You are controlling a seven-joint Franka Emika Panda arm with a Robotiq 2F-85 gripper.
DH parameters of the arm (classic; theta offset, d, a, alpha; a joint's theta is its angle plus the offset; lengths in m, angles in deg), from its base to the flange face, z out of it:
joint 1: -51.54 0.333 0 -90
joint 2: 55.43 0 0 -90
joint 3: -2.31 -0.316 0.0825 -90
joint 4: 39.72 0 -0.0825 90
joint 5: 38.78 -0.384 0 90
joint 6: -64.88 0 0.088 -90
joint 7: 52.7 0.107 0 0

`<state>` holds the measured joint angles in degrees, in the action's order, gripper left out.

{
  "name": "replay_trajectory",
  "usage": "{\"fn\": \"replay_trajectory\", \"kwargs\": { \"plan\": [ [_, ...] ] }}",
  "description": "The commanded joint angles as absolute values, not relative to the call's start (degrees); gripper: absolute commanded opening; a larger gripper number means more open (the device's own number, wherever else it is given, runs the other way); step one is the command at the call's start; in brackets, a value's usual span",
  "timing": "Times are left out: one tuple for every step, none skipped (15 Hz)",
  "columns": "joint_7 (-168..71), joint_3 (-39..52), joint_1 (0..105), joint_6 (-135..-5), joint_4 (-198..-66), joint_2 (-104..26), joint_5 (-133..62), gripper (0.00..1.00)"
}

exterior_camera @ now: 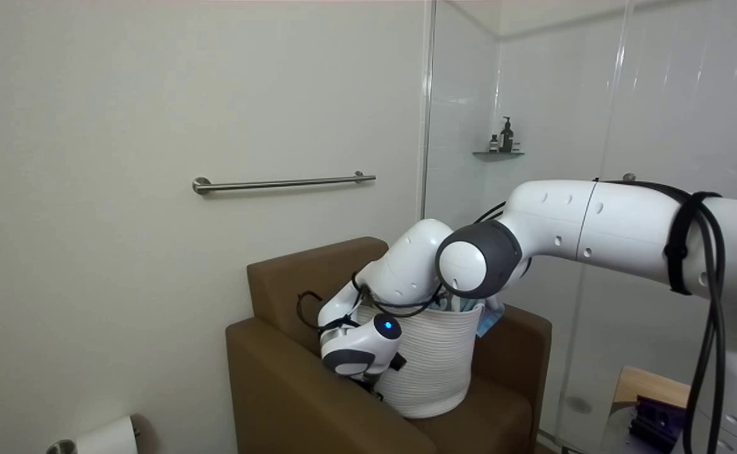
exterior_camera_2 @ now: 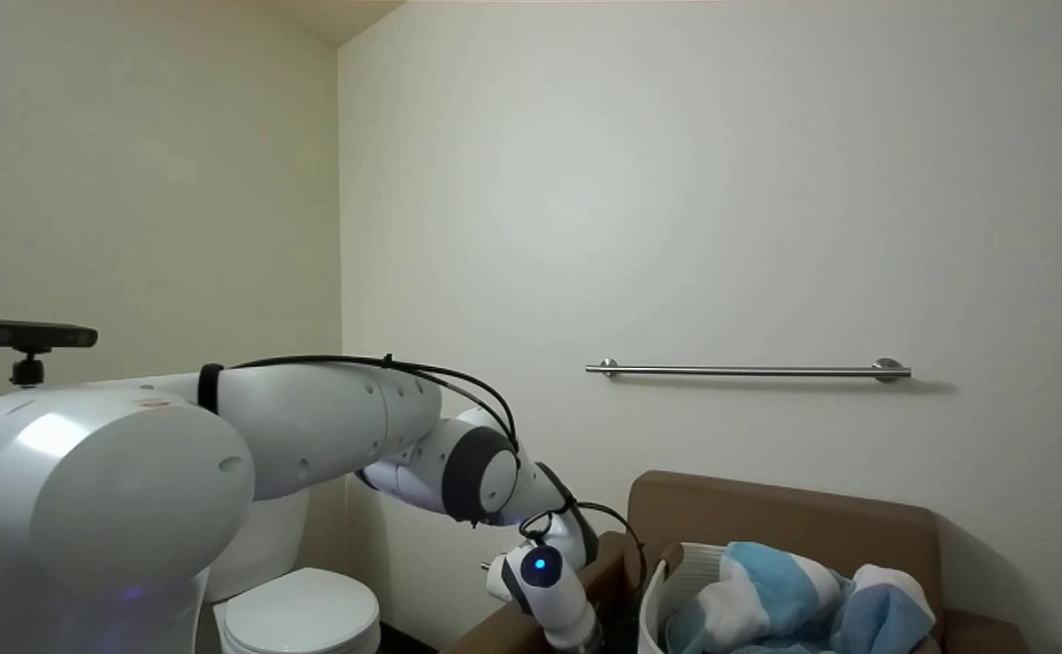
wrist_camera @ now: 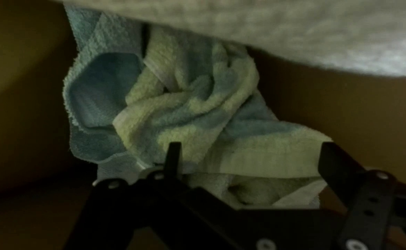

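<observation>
Plainly saw black two-finger gripper [wrist_camera: 249, 149] spread wide, with nothing clasped between the fingertips. Located crumpled bundle of blue-and-white terry towelling [wrist_camera: 189, 107] below the gripper, partly within the gap; could not tell contact from clearance. Read the wide spread as room for straddling thick, loose folds. Found rounded white woven-looking basket [exterior_camera: 434, 359] just beside the gripper, upright on brown upholstered armchair [exterior_camera: 299, 391]; took the broad seat for its support. Noted the gripper low between basket and nearest chair arm, presumably tipped downward to suit so narrow a slot. Observed heaped blue-and-white striped towels [exterior_camera_2: 776, 590] inside the basket, higher than the gripper; judged the pile probably propped by the basket walls. Marked the bundle's far end, beyond the gripper, as hidden behind the basket.
</observation>
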<state>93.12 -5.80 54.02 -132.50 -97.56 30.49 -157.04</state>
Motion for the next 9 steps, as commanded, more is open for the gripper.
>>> {"fn": "replay_trajectory", "kwargs": {
  "plan": [
    [90.28,-10.36,50.62,-134.13,-100.50,30.47,-153.43,1.00],
    [89.63,-11.07,49.92,-134.43,-101.30,30.47,-153.25,1.00],
    [89.54,-8.53,50.92,-133.18,-101.99,30.41,-155.81,1.00],
    [89.65,-8.58,50.65,-133.18,-102.62,30.35,-155.86,1.00],
    [89.73,-8.12,50.60,-133.17,-103.38,30.33,-155.96,1.00],
    [89.82,-7.65,50.66,-133.17,-104.30,30.35,-156.02,1.00],
    [90.04,-7.08,50.87,-133.16,-105.06,30.38,-156.11,1.00],
    [89.89,-7.07,50.82,-133.16,-105.60,30.43,-155.94,1.00],
    [88.75,-8.28,50.11,-133.03,-105.29,30.45,-155.04,1.00]
  ]
}}
